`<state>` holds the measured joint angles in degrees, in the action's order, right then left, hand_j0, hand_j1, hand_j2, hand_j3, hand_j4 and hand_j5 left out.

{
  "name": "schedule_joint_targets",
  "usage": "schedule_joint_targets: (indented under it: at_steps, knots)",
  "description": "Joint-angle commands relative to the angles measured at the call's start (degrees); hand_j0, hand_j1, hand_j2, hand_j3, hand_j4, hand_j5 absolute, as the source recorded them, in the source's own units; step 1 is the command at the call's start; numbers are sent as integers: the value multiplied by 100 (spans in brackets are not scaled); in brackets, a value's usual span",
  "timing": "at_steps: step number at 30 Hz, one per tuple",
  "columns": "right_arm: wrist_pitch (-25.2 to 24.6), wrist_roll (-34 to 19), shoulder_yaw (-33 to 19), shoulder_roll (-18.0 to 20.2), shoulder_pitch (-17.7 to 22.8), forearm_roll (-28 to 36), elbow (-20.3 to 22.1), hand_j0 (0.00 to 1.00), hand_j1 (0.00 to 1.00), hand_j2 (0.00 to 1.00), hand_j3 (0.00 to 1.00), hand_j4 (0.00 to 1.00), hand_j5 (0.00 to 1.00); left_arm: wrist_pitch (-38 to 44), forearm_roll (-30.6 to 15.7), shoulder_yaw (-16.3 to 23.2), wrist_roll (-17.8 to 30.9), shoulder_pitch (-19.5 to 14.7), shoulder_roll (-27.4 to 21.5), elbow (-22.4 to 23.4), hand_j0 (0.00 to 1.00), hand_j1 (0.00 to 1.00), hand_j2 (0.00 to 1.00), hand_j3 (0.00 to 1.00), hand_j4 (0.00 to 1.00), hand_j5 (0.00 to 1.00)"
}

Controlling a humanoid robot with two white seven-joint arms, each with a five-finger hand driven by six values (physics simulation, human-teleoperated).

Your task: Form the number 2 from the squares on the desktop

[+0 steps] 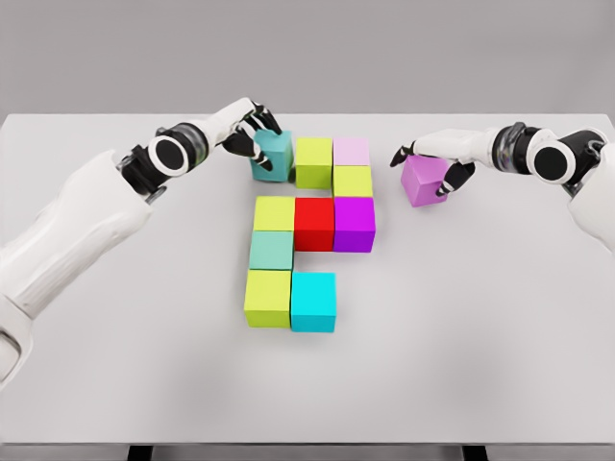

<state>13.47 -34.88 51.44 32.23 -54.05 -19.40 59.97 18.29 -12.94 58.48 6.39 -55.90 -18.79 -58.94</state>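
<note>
Coloured cubes lie on the white table (115, 365) in a partial figure. The top row has a teal cube (276, 158), a lime cube (313, 161) and a pale pink cube (351, 151). Below the pink one sits a lime cube (353, 181). The middle row holds a lime cube (274, 213), a red cube (313, 223) and a purple cube (354, 223). Under that come a sea-green cube (272, 250), a lime cube (268, 298) and a cyan cube (313, 301). My left hand (248, 130) grips the slightly tilted teal cube. My right hand (432, 158) holds a separate magenta cube (424, 181) to the right.
The table's front edge runs along the bottom of the view, with dark legs below it. A plain grey wall stands behind the table's far edge.
</note>
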Motion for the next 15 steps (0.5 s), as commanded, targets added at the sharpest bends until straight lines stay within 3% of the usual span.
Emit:
schedule_joint_targets:
  at_steps: [1,4,11,15]
  knots:
    - [6,-12,24,-6,0,-3,-2,73,73,73,73,73,73,-10,11,-3,-6,0,34,-3,46,46,46,46,46,46]
    - [15,-12,24,-6,-9,-3,-2,70,70,70,70,70,70,-36,20,-3,-6,9,25,6,53,53,53,53,53,53]
    - [50,-12,24,3,-35,-12,33,65,65,65,65,65,65,-62,28,-3,3,9,25,-3,59,59,59,59,59,59]
    - [209,-12,7,20,-79,-12,50,65,65,65,65,65,65,-80,55,6,20,9,25,-3,75,75,75,75,75,75]
